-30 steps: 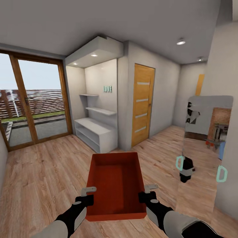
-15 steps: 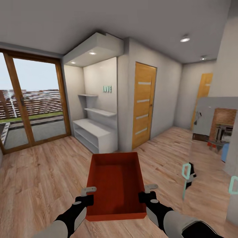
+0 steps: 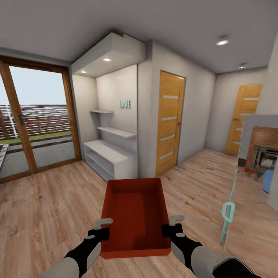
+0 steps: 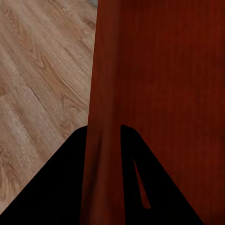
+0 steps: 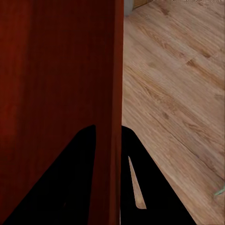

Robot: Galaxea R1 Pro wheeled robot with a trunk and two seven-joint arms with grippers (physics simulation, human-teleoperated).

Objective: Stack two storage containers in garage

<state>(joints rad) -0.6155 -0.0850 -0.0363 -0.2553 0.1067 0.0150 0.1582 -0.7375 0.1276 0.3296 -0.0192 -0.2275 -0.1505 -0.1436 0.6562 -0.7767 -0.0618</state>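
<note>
I carry one orange-red storage container (image 3: 135, 214) in front of me, level and above the light wood-plank floor (image 3: 46, 208) of the living room. My left gripper (image 3: 102, 228) is shut on its left wall, and the left wrist view shows that wall (image 4: 105, 112) pinched between the dark fingers (image 4: 70, 183). At the opposite side my right gripper (image 3: 170, 226) is shut on the right wall (image 5: 115, 93), with the fingers (image 5: 77, 183) either side of it. The tub is empty, its ribbed bottom plain to see.
Ahead stands a white alcove with shelves and a low cabinet (image 3: 110, 156). A wooden door (image 3: 170, 123) is right of it, a second door (image 3: 245, 119) farther right. Glass patio doors (image 3: 34, 123) fill the left wall. A mirror with a teal handle (image 3: 227, 212) stands close at right.
The view has swung to the right: the alcove and patio doors slid left and the second door came into sight. Both grippers hold the container as before.
</note>
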